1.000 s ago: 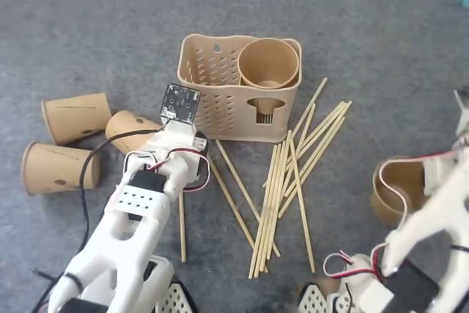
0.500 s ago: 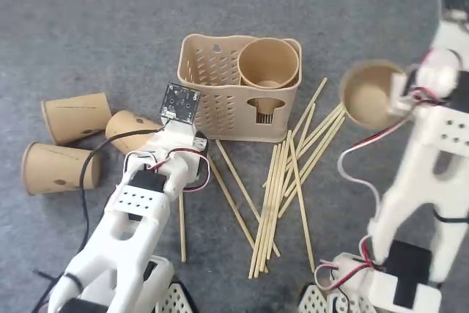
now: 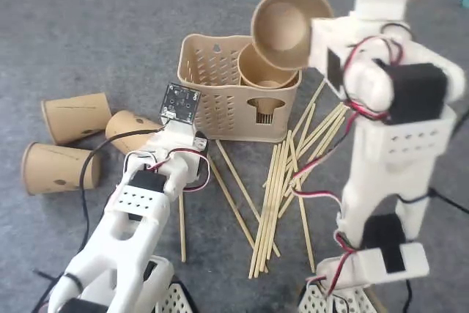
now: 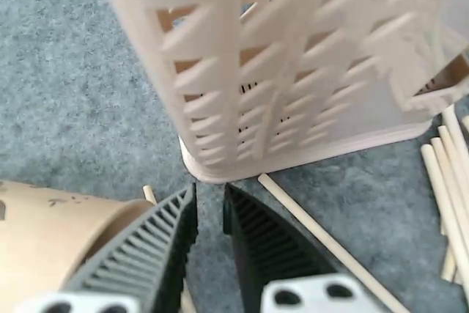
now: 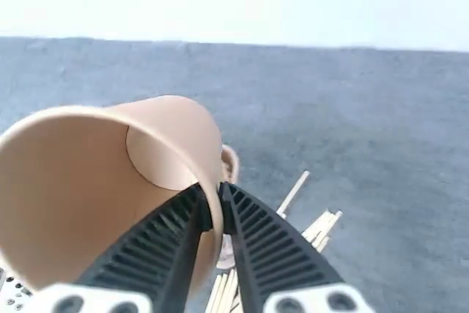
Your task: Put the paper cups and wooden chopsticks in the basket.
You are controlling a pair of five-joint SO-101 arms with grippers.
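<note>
The right gripper (image 5: 212,194) pinches the rim of a paper cup (image 5: 88,188) and holds it tilted in the air over the slatted basket (image 3: 212,86), above another cup (image 3: 267,64) that stands inside. The left gripper (image 4: 209,199), with its jaws a narrow slit apart and empty, sits low by the basket's base beside a toppled cup (image 3: 132,128). Two more cups (image 3: 75,117) lie nearby on their sides. Wooden chopsticks (image 3: 275,196) are scattered across the grey mat (image 3: 110,34).

A beige slotted plastic basket (image 3: 212,82) stands upright, with a tan paper cup (image 3: 267,64) upright inside. A second paper cup (image 3: 282,27) hangs tilted above it, its rim pinched by the right pincer (image 5: 212,199). Three more cups (image 3: 75,116) lie sideways at the left. Pale wooden chopsticks (image 3: 277,181) lie scattered beside the basket.
</note>
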